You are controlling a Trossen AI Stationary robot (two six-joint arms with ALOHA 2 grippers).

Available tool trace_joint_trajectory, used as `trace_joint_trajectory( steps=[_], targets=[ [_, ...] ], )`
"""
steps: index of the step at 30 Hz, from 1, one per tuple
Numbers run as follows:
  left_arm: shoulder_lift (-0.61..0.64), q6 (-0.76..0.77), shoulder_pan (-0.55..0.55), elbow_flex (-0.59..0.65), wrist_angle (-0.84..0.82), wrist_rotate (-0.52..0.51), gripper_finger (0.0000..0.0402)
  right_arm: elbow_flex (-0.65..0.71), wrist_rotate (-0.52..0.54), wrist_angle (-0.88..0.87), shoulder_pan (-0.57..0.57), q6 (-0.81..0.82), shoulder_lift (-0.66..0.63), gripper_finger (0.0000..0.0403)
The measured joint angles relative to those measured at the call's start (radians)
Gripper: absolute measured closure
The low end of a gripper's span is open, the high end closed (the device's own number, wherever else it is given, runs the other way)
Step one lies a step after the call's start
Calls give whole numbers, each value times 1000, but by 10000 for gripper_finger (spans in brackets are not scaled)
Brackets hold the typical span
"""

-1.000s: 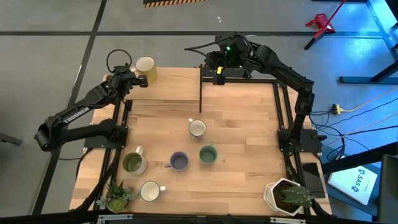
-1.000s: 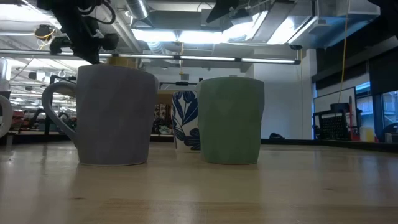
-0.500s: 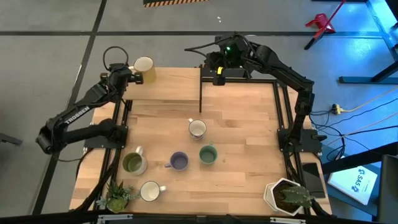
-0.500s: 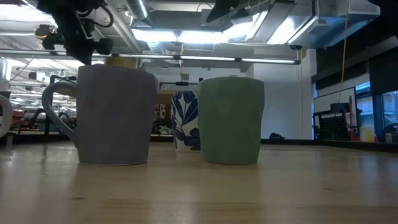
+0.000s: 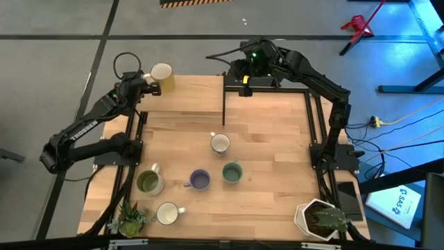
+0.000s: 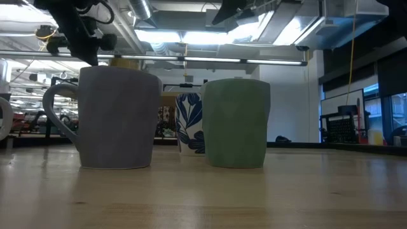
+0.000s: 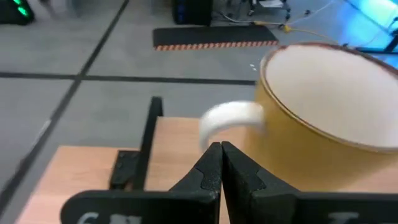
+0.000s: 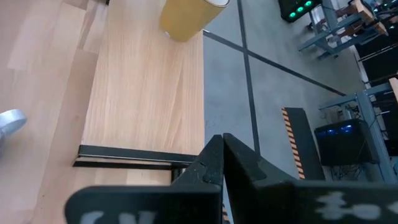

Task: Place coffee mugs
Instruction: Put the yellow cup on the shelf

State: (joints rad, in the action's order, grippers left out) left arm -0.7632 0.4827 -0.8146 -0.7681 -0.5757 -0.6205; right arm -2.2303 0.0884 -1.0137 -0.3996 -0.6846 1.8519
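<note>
The yellow mug point(image 5: 162, 76) is seen at the far left corner of the tabletop point(image 5: 270, 139), upright, its white handle point(image 7: 230, 118) turned toward the left gripper point(image 5: 148, 87). In the left wrist view the jaws are pressed together with nothing between them, their tips just beside the handle; whether they touch it cannot be told. The mug is judged to be set down, so the step in hand appears to be the end of this placement, or a nudge of the mug by its handle.

Five other mugs are spread over the near half: a white mug point(image 5: 220, 144) at the middle, a green mug point(image 5: 232, 172) and a purple mug point(image 5: 200, 180) just nearer, an olive mug point(image 5: 149, 182) to the left, and a second white mug point(image 5: 168, 213) at the near left beside a small plant point(image 5: 130, 219).

The right gripper point(image 8: 219, 155) is parked at the far edge, jaws shut and empty.

For the next move, the left jaws would need to be drawn clear of the handle without tipping the mug, then spread before another mug is approached.
</note>
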Motion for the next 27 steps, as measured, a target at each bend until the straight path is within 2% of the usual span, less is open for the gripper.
trace_joint_trajectory(
  steps=[11, 20, 23, 27],
  targets=[
    [58, 155, 136, 0, -33, 26, 402, 0, -49, -10, 1, -1, 36, 403],
    [-35, 223, 349, -1, 202, -1, 402, 0, -55, -3, 0, -1, 44, 403],
    [-89, 237, 427, -1, 285, -68, 402, 0, -55, -9, 0, -1, 43, 403],
    [-164, 250, 510, -1, 314, -221, 402, 0, -55, -9, 0, -1, 43, 403]
  ],
)
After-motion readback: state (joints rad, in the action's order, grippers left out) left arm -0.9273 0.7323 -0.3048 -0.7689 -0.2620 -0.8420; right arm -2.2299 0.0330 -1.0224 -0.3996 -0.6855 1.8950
